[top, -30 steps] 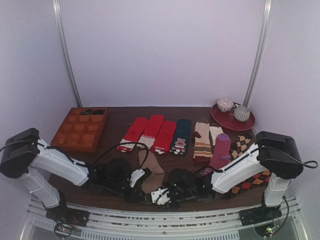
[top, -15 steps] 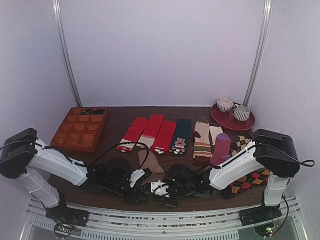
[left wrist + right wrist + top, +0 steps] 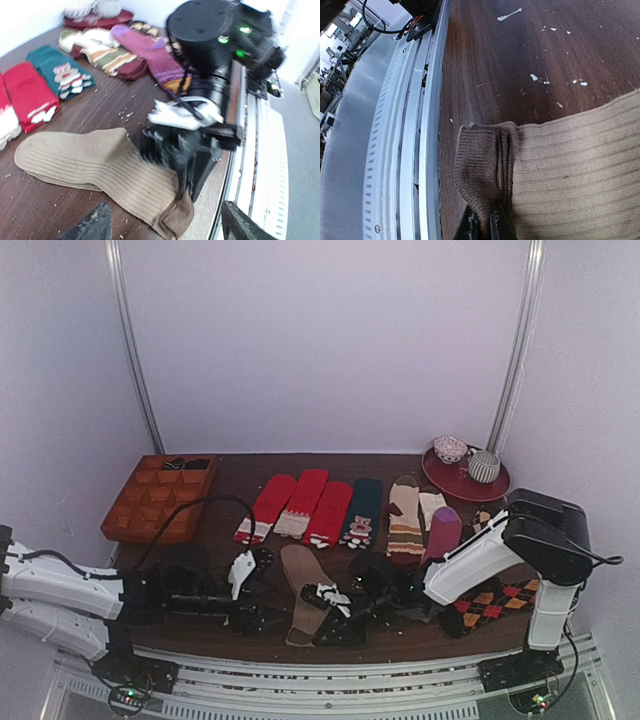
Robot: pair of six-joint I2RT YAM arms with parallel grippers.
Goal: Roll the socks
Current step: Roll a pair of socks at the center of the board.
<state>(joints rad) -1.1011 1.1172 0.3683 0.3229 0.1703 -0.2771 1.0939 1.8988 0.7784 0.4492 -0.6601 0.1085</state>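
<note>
You get bare table (image 3: 226, 490) between the tray (image 3: 160, 502) and the sock row (image 3: 330, 510); near right, the right arm (image 3: 470, 565) crowds the tan sock (image 3: 298, 585).

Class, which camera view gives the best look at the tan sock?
Left wrist: the tan sock lies in full, end to end. The top external view shows it small, its right side partly hidden. The right wrist view shows only one knit end, pinched by the right end effector.

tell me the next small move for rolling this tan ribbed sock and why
Probably the right gripper should turn its pinched end over onto the tan ribbed sock to start the roll: it is shut on that end, the sock lies flat, and the left gripper is open.
</note>
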